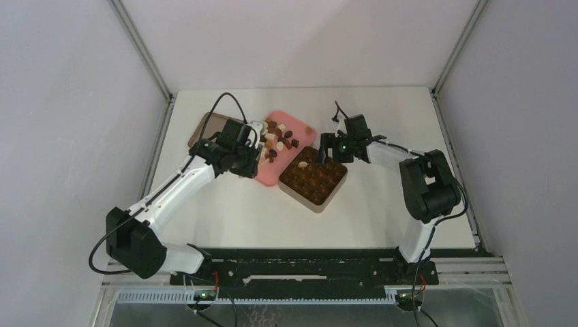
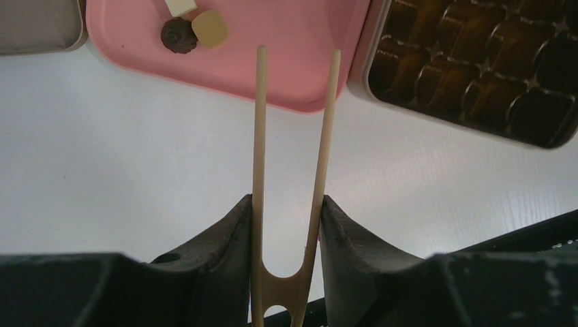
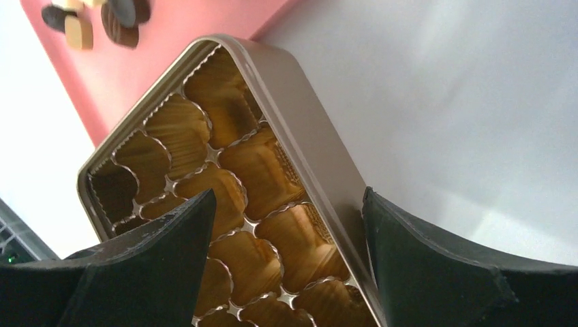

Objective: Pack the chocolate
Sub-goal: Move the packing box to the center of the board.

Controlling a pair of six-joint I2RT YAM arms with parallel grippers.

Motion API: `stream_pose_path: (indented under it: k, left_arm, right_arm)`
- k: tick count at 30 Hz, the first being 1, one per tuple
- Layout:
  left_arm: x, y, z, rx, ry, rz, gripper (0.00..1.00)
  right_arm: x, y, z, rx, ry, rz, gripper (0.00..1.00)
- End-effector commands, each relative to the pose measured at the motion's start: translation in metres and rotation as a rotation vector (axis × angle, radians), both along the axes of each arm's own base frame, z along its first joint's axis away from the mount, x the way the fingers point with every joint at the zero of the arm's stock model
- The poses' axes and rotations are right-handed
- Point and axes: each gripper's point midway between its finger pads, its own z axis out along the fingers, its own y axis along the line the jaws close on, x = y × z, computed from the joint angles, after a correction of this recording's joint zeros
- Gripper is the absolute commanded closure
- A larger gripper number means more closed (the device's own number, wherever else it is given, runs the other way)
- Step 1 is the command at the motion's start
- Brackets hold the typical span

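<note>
Starting closest in: the left fingers (image 2: 225,231) are clamped on a pair of thin, pale wooden tongs (image 2: 260,122), pinching the two slim legs just above the U-shaped joint. The tong tips sit apart, over the near edge of a smooth pink tray (image 2: 286,41) with rounded corners, which lies on the white table (image 2: 136,157).

The chocolates (image 2: 178,34) are loose on that tray. There's a dark fluted round one touching a cream square, and the top view shows a bigger scatter of brown and cream pieces farther back.

Over on the right, the right fingers (image 3: 157,252) are spread wide, with the tan metal rim of the tin (image 3: 320,157) between them. One finger is over the cells and the other is out over the table. Can't tell if they touch it. The insert is glossy golden-brown with scalloped pockets, and from above one pocket near the tray seems to hold a pale piece.

Farthest back, a flat brownish slab (image 1: 206,127) with rounded corners lies beside the tray.
</note>
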Motion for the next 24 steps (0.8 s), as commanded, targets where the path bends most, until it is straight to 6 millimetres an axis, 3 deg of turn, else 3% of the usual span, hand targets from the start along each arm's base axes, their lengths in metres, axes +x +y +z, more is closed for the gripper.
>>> stream_pose_path:
  k: [1, 5, 9, 16, 19, 24]
  left_arm:
    - [0.001, 0.004, -0.006, 0.01, 0.014, 0.001, 0.59]
    - [0.003, 0.007, -0.009, 0.022, 0.03, 0.017, 0.59]
    - [0.005, 0.009, -0.012, 0.034, 0.059, 0.037, 0.59]
    - [0.013, 0.005, -0.022, 0.05, 0.126, 0.063, 0.58]
    - [0.02, 0.01, -0.028, 0.083, 0.151, 0.095, 0.58]
    - [0.034, -0.004, -0.028, 0.051, 0.182, 0.096, 0.58]
  right_arm:
    - [-0.014, 0.005, 0.02, 0.017, -0.039, 0.031, 0.13]
    - [-0.025, 0.006, 0.04, 0.01, -0.081, 0.047, 0.13]
    - [-0.03, -0.011, 0.067, -0.043, -0.149, -0.016, 0.12]
    - [-0.053, -0.057, 0.129, -0.115, -0.321, -0.177, 0.1]
    - [-0.07, -0.081, 0.155, -0.143, -0.389, -0.251, 0.09]
    - [-0.102, -0.122, 0.193, -0.174, -0.495, -0.387, 0.08]
